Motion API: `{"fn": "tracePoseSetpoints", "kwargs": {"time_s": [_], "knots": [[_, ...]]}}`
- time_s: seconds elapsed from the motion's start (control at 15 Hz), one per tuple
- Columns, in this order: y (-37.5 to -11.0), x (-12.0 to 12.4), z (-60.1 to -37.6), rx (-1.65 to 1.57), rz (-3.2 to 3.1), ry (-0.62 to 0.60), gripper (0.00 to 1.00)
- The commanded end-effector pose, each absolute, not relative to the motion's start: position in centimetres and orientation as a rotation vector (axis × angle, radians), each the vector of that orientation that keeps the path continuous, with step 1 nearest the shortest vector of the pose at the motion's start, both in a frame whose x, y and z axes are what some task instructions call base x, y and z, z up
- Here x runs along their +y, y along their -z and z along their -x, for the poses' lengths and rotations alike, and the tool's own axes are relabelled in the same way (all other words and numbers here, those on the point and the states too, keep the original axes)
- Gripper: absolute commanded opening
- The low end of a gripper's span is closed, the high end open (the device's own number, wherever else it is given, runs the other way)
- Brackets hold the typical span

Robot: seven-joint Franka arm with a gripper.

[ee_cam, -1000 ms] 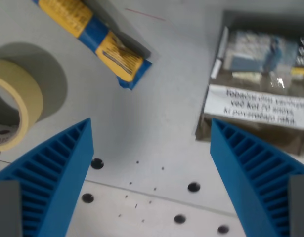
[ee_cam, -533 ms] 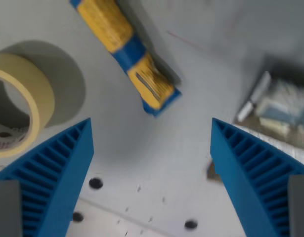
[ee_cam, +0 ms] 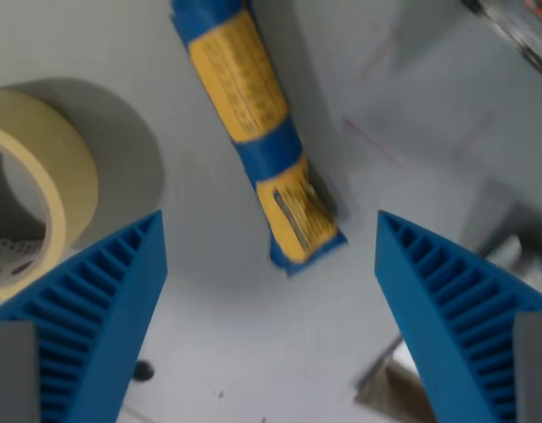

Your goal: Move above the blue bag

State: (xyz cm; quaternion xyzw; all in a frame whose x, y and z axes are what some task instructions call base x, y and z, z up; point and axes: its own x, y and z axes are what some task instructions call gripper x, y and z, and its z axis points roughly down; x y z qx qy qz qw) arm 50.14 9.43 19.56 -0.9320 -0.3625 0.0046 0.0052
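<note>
The hand (ee_cam: 271,264) hangs spread wide, its two blue fingers (ee_cam: 94,308) gripping nothing. Between them and just beyond the tips lies the bag (ee_cam: 257,123), blue and yellow, flat on the grey tabletop (ee_cam: 412,106) and running up the view. A tape roll (ee_cam: 55,185) sits at the wrist view's left.

Lab bench, grey perforated tabletop (ee_cam: 209,352), tape roll (ee_cam: 41,194)

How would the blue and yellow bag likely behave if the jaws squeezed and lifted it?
The blue and yellow bag looks like thin printed film with a flat crimped end, so it would probably dent and flex rather than stay stiff. Its long, rounded body suggests it might roll sideways if nudged. It seems light, though its contents are hidden.
</note>
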Motion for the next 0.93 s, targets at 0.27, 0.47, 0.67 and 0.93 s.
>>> {"fn": "tracePoseSetpoints", "kwargs": {"time_s": [0.27,0.47,0.67,0.93], "knots": [[-18.0,10.4,-50.7,-1.455,2.788,0.066,1.00],[-17.5,10.7,-50.9,-1.426,2.805,0.056,1.00],[-17.2,10.9,-51.2,-1.388,2.825,0.044,1.00],[-17.0,10.9,-51.3,-1.370,2.835,0.027,1.00]]}}
